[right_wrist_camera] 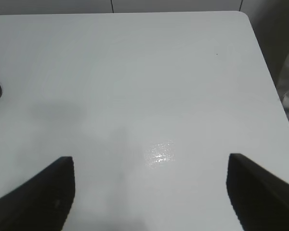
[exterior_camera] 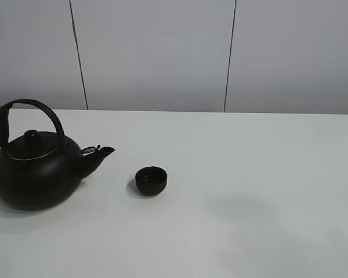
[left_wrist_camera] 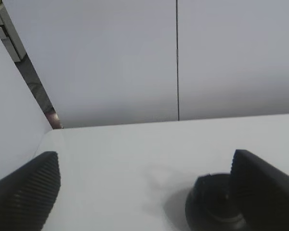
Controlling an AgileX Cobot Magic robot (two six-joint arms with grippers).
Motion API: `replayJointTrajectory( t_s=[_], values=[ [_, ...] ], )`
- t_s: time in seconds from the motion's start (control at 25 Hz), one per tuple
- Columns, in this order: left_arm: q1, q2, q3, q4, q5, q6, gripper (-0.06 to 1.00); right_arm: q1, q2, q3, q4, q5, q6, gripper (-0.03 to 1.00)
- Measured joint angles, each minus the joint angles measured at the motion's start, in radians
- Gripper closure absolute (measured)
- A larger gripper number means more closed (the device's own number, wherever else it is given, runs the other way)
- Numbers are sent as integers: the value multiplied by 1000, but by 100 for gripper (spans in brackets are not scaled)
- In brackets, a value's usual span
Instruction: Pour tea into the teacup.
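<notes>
Teacup [exterior_camera: 151, 180] first: from my high camera I see it as a small matte black bowl standing upright on the white table [exterior_camera: 249, 174], near the middle and a little left of it, just off the tip of the kettle's spout [exterior_camera: 102, 155] but not touching it. The big black kettle [exterior_camera: 36, 171] sits at the table's left side, lid [exterior_camera: 32, 144] on, arched handle [exterior_camera: 32, 117] up, spout aimed toward the cup. Neither arm appears in that high view. On my left wrist camera the left gripper [left_wrist_camera: 144, 192] is spread wide, its two ribbed dark fingers [left_wrist_camera: 31, 190] far apart with nothing between them; a round black thing sits low, partly behind one finger, and I cannot tell what it is. On my right wrist camera the right gripper [right_wrist_camera: 151, 192] also has its fingers apart over bare table, pinching nothing, and a dark sliver at that frame's edge, well away from the fingers, may be the cup. I can't make out whether the cup holds any liquid; its inside reads only as dark.
</notes>
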Motion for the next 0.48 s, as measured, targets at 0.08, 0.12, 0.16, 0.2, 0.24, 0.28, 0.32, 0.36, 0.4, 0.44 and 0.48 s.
replayJointTrajectory(
  t_s=[0.08,0.12,0.16,0.2,0.24,0.28,0.32,0.36,0.4,0.44,0.48],
  values=[
    [0,-84,-11,-55,120,58,26,0,0,0,0,0,0,38],
    [0,-125,-12,-63,186,67,26,0,0,0,0,0,0,38],
    [0,-160,-12,-68,243,70,26,0,0,0,0,0,0,38],
    [0,-203,-10,-70,306,73,26,0,0,0,0,0,0,38],
    [0,-250,-2,-71,362,73,26,0,0,0,0,0,0,38],
    [0,-300,13,-72,407,74,26,0,0,0,0,0,0,38],
    [0,-345,34,-75,437,74,26,0,0,0,0,0,0,38],
    [0,-403,57,-76,460,74,26,0,0,0,0,0,0,38],
    [0,-463,85,-78,477,73,26,0,0,0,0,0,0,38],
    [0,-513,116,-79,484,68,26,0,0,0,0,0,0,38],
    [0,-571,145,-80,489,58,26,0,0,0,0,0,0,38]
  ],
)
